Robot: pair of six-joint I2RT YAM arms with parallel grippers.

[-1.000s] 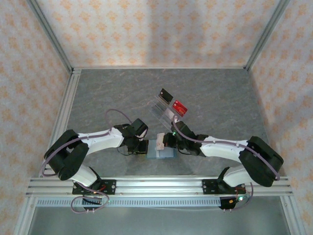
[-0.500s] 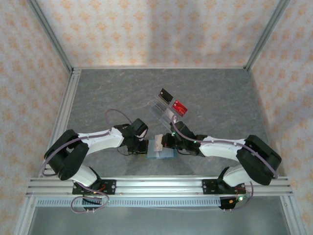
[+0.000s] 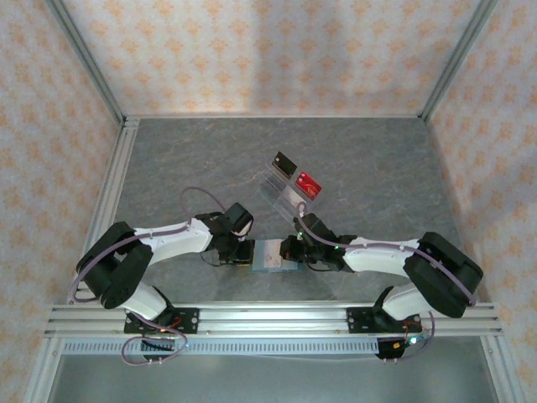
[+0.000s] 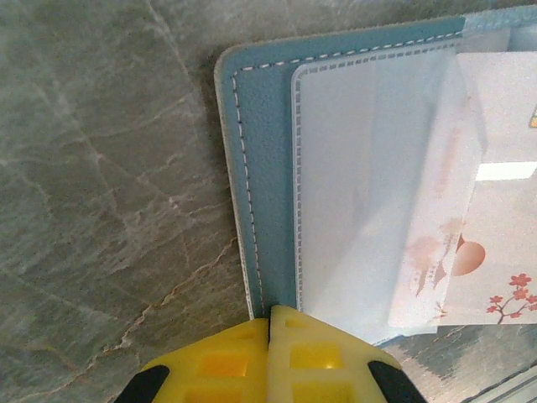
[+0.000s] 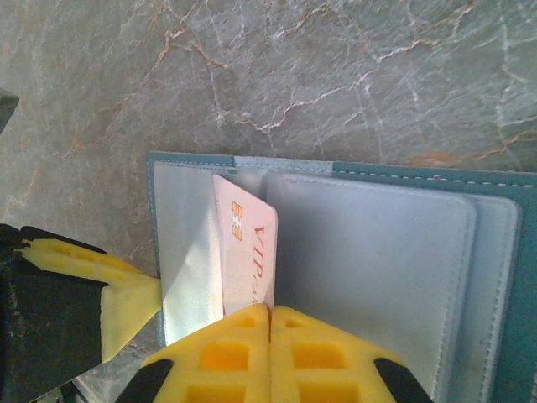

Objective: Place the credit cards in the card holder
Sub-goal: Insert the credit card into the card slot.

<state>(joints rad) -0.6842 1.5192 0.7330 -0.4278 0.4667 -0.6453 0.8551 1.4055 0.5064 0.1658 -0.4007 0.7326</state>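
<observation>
The teal card holder [image 3: 268, 257] lies open on the table between the two grippers. My left gripper [image 4: 270, 311] is shut, its tips pressing on the holder's [image 4: 260, 168] stitched left edge. Over the open holder [image 5: 377, 252], my right gripper [image 5: 270, 309] is shut on a pale pink card [image 5: 247, 243] with a gold chip. That card's far end sits in a clear inner pocket. It also shows, printed with blossoms, half under the sleeve [image 4: 495, 193]. The black card [image 3: 284, 162] and red card [image 3: 310, 183] stand in a clear rack behind.
The clear plastic rack [image 3: 284, 195] stands just beyond the right gripper [image 3: 288, 250], on the grey marbled table. The left gripper's yellow finger [image 5: 126, 294] touches the holder's edge close to the pink card. Aluminium rails and patterned walls bound the table.
My right gripper has come down and slightly left, lowering the pale pink card from upright above the holder into its pocket. The left gripper has stayed put.
</observation>
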